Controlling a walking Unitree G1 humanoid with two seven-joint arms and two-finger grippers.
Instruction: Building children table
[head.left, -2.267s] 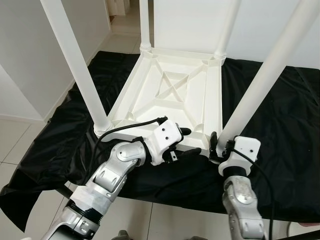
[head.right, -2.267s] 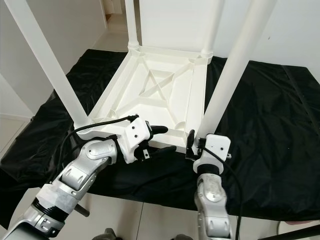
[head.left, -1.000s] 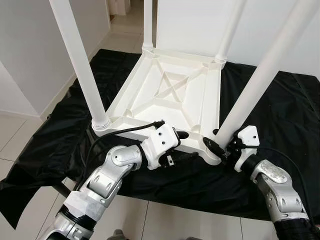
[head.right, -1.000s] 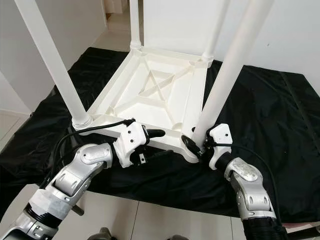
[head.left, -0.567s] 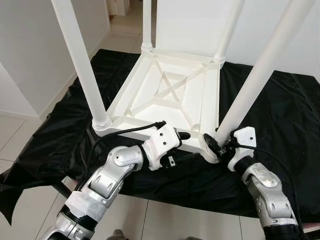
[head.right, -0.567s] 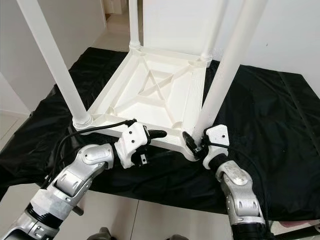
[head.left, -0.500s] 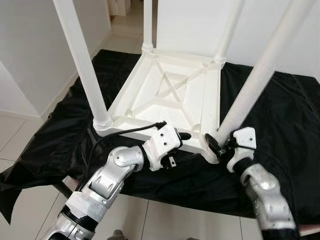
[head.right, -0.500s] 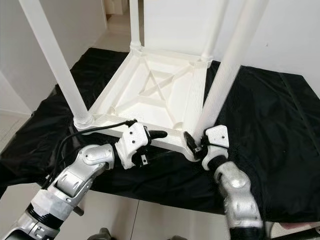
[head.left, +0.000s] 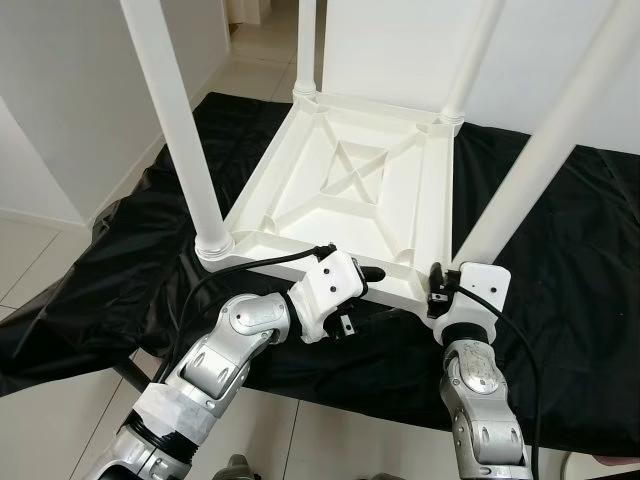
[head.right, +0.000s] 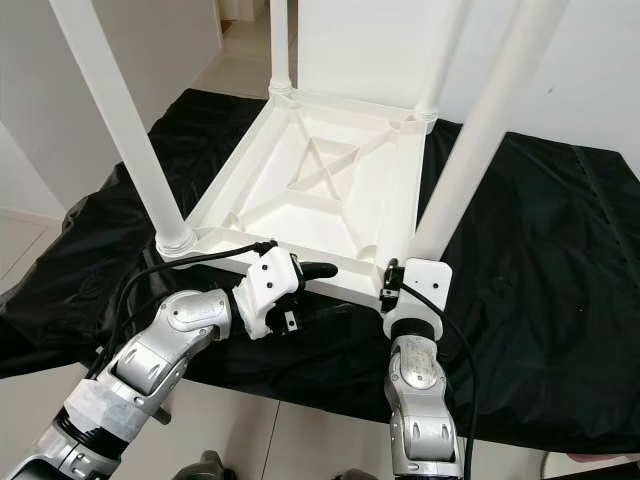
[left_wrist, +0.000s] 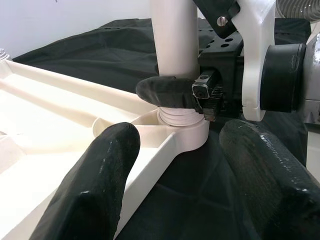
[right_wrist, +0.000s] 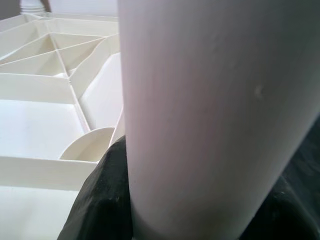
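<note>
Cloth (head.left: 110, 270): black, spread over the work surface, with the table laid on it; tiled floor is seen at 7 o'clock of it.

Table (head.left: 350, 200): white plastic, set upside down on the cloth, its ribbed underside turned up with an X brace in the middle. Four legs are stood up from its corners.

Left near leg (head.left: 180, 130): seated in the corner socket at 10 o'clock of the left gripper, well apart from it.

Left gripper (head.left: 362, 290): placed at the table's near rim, roughly midway along it. One finger (head.left: 370, 273) is laid over the rim and the other is kept below it, on the cloth side. In the left wrist view the two fingers are seen spread wide, the rim lying between them; no squeeze on the rim can be made out.

Right near leg (head.left: 530, 170): stood in the near right corner socket, at 3 o'clock of the left gripper and rising toward 1 o'clock from the right gripper.

Right gripper (left_wrist: 192, 95): set at the base of the right near leg, just above the threaded collar. In the left wrist view a black finger (left_wrist: 165, 92) is seen wrapped against the leg; in the right wrist view the leg is pressed close to the camera, with a dark finger beside it. The leg is held.
</note>
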